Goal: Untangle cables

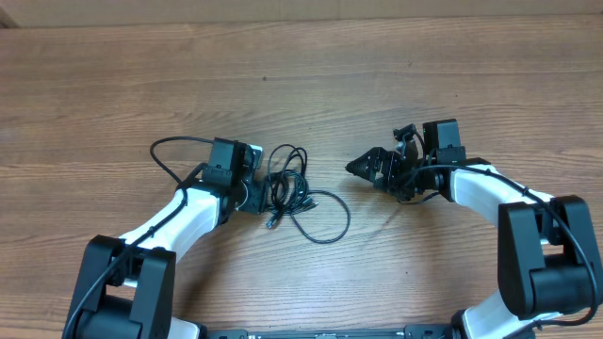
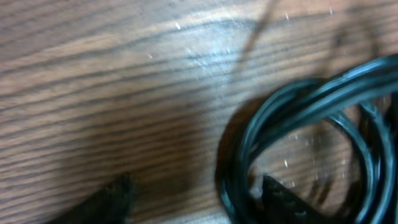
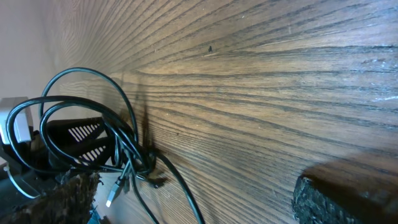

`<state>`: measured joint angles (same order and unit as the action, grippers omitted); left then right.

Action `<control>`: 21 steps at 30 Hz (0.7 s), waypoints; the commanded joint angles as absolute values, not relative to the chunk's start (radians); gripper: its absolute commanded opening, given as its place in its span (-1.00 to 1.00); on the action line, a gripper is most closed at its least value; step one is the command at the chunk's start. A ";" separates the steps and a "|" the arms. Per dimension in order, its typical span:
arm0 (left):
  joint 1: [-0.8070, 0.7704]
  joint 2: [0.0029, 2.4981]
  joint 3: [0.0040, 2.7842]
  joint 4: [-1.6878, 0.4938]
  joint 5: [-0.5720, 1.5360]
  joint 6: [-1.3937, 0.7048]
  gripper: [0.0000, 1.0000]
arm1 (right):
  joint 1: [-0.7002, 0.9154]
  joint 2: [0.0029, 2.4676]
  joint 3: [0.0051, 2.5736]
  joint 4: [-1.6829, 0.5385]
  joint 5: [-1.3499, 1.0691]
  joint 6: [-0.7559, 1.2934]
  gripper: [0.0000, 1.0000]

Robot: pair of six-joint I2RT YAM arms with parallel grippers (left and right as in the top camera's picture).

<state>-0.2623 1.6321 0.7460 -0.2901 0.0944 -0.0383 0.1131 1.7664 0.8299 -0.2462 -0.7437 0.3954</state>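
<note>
The cables (image 1: 294, 193) lie as a small tangle of thin black cords in the middle of the table, with one loose loop trailing right and toward the front. My left gripper (image 1: 267, 188) is at the tangle's left edge. In the left wrist view a bundle of cable strands (image 2: 239, 155) passes between its jaws (image 2: 196, 194), close to the right fingertip (image 2: 283, 202). A wide gap separates the strands from the left fingertip, so the jaws are open. My right gripper (image 1: 363, 168) stands open to the right of the tangle, apart from it. It faces the cables (image 3: 118, 149) with nothing between its fingers (image 3: 202, 205).
The wooden table (image 1: 311, 85) stretches bare behind both arms. A thicker black arm cable (image 1: 170, 151) arcs out to the left of the left wrist. A small plug end (image 3: 113, 194) of the tangle points toward the table's front.
</note>
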 commanded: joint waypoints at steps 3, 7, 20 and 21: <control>-0.270 1.697 0.684 -0.306 0.131 -0.079 -0.28 | 0.118 1.775 0.824 -0.245 -0.735 0.388 1.00; -0.270 1.697 0.684 -0.303 0.131 -0.079 -0.83 | 0.118 1.775 0.824 -0.245 -0.735 0.388 1.00; -0.268 1.688 0.685 -0.252 0.372 -0.082 -0.92 | 0.118 1.775 0.825 -0.220 -0.885 0.294 1.00; -0.268 1.684 0.686 -0.235 0.437 -0.080 -0.91 | 0.118 1.775 0.825 -0.202 -0.960 0.269 1.00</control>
